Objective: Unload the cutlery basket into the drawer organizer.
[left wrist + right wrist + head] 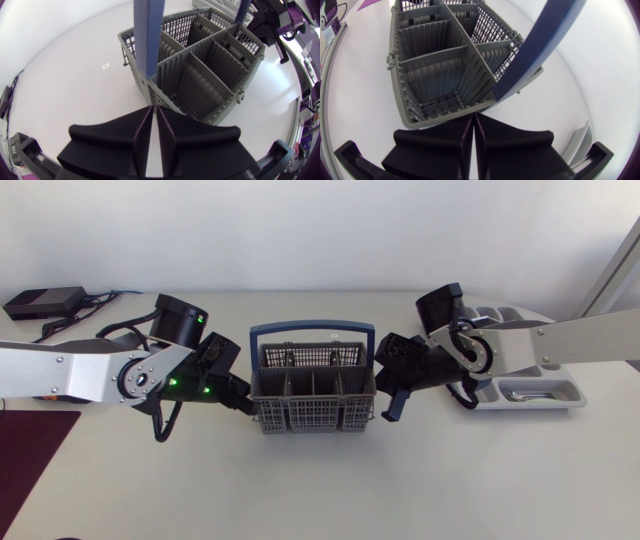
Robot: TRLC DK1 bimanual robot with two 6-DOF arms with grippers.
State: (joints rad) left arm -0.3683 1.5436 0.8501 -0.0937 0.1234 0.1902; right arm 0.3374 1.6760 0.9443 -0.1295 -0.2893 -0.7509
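Observation:
The grey cutlery basket [313,416] with a blue handle [312,330] stands mid-table. Its compartments [210,65] [440,65] look empty in both wrist views. My left gripper [243,404] [154,112] is shut, its tips against the basket's left end wall just below the handle's leg [148,35]. On the opposite side my right gripper [385,395] [474,120] is shut too, tips at the rim of the right end wall beside the other handle leg [540,45]. The pale drawer organizer [570,394] lies behind the right arm, with cutlery [520,392] in it.
A black box [42,302] with cables sits at the back left. A dark red mat [30,460] covers the front left corner. Bare tabletop [320,490] lies in front of the basket.

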